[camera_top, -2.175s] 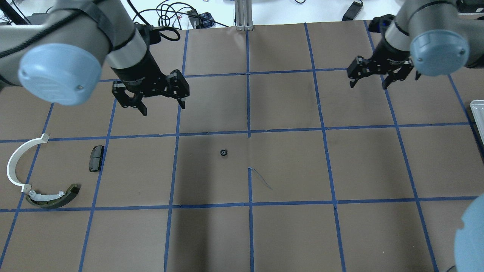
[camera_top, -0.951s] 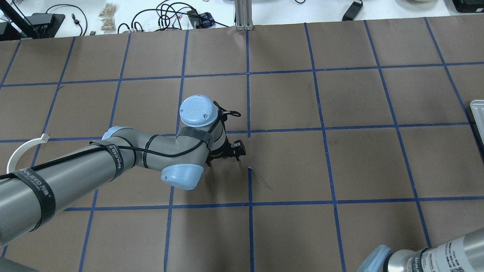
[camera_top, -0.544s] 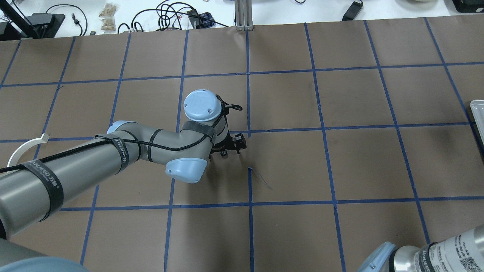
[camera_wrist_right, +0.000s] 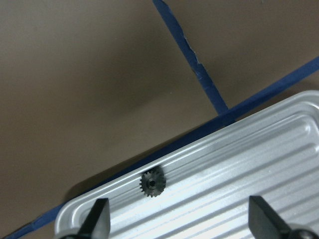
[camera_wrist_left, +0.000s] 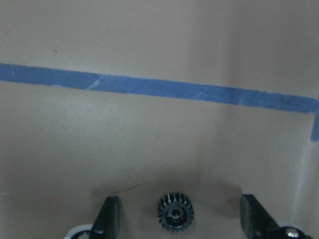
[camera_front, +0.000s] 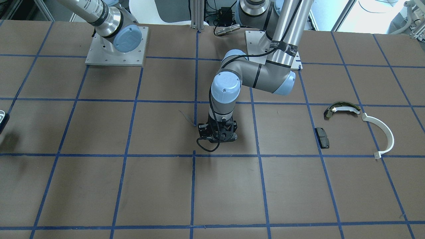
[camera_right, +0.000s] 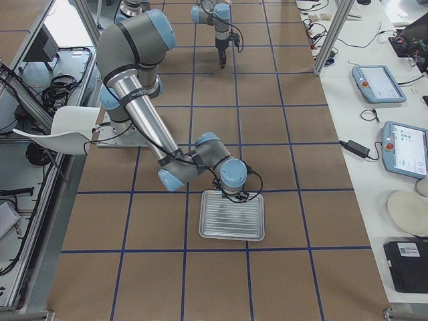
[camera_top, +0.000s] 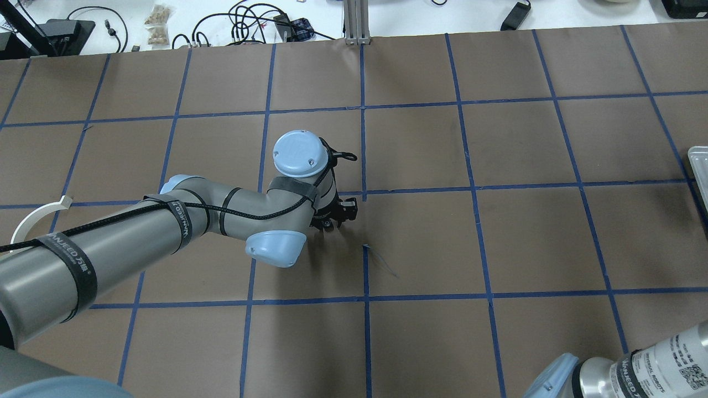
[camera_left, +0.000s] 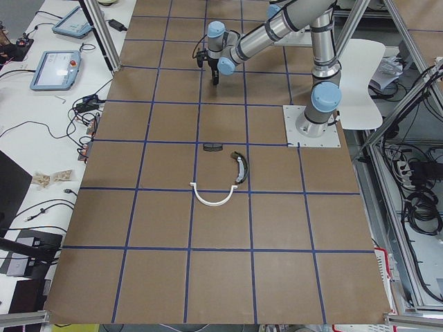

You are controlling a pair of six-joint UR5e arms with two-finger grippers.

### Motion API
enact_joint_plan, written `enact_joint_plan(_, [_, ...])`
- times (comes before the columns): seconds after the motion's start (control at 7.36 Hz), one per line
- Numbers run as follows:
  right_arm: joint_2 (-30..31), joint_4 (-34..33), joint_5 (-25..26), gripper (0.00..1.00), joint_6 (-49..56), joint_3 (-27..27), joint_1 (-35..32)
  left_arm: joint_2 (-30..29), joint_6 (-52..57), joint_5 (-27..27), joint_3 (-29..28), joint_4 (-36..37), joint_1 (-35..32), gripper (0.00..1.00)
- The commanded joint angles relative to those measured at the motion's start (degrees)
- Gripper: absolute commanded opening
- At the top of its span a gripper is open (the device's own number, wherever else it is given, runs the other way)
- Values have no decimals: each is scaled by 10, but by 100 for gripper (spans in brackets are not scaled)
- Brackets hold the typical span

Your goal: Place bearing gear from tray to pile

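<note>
Left wrist-mounted view, small black toothed bearing gear (camera_wrist_left: 175, 218) flat between wide-spread left fingers (camera_wrist_left: 110, 216).

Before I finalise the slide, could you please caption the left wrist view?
Left gripper open, fingers flanking the untouched black bearing gear on brown paper, blue tape beyond.

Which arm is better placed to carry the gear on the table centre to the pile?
Left. The left gripper, open, straddles the gear; the pile lies on that side. The right gripper hovers over the distant tray.
</note>
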State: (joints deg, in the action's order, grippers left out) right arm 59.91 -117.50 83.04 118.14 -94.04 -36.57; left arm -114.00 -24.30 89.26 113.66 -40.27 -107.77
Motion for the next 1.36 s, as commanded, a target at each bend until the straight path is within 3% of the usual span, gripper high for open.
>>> enact_joint_plan(0.0, [-4,-1,1,92,9,-6,0,17,3,14,-1,-5,0,0])
enact_joint_plan(0.14, [-5,-1,2,92,16,-11,0,25,28,14,-18,-26,6,0])
enact_joint_plan(0.27, [-5,-3,4,92,33,-15,0,39,70,16,-59,-107,25,0])
enact_joint_plan(0.54, [-6,-2,8,89,34,-16,0,63,176,17,-162,-320,126,0])
enact_joint_plan(0.68, [-7,0,9,88,34,-16,0,71,216,16,-181,-374,187,0])
enact_joint_plan(0.95, [-10,-2,9,87,35,-19,0,83,349,19,-179,-384,309,0])
enact_joint_plan(1.22, [-12,-4,10,81,38,-19,0,57,518,52,-161,-363,423,0])
